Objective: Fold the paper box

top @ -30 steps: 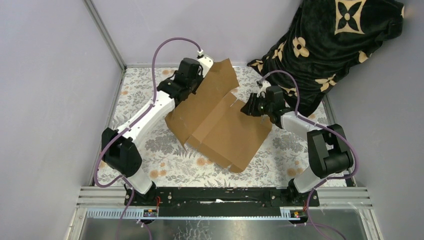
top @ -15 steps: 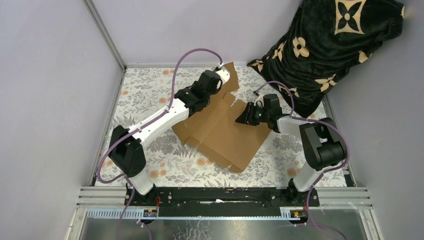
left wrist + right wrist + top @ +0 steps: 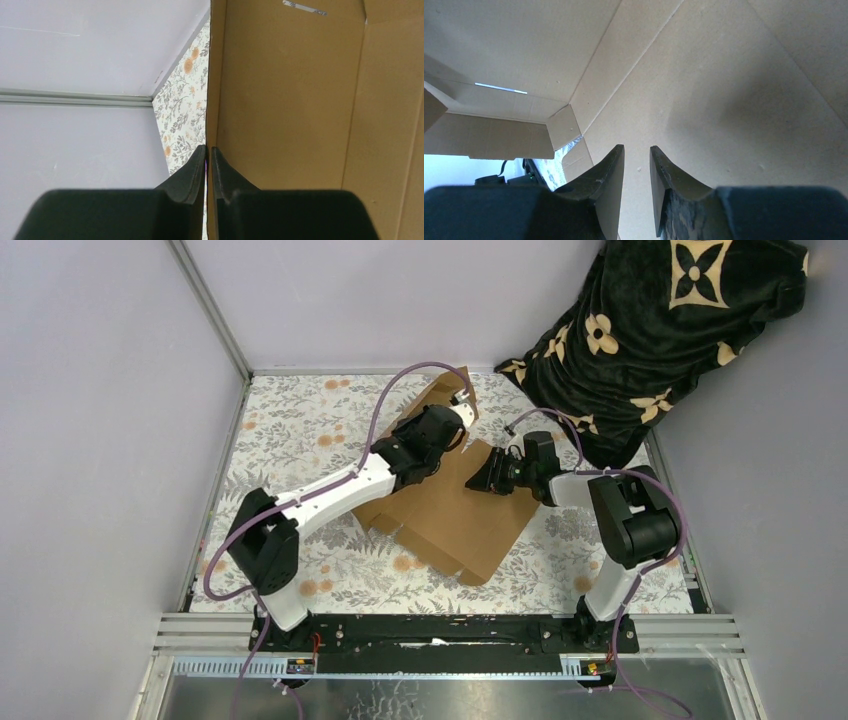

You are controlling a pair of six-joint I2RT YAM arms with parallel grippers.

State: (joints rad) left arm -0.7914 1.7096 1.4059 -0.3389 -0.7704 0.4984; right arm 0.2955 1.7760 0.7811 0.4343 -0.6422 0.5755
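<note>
The paper box point(image 3: 455, 525) is smooth matt brown cardboard; the table cover point(image 3: 300, 430) looks like floral-printed cloth.

no text, label, brand name or number can be read in any of the views. the only sign-like marks are the cream four-petal flower and star motifs on the black cloth point(image 3: 680, 310) at the upper right of the top view, and no letters can be made out among them.
</note>
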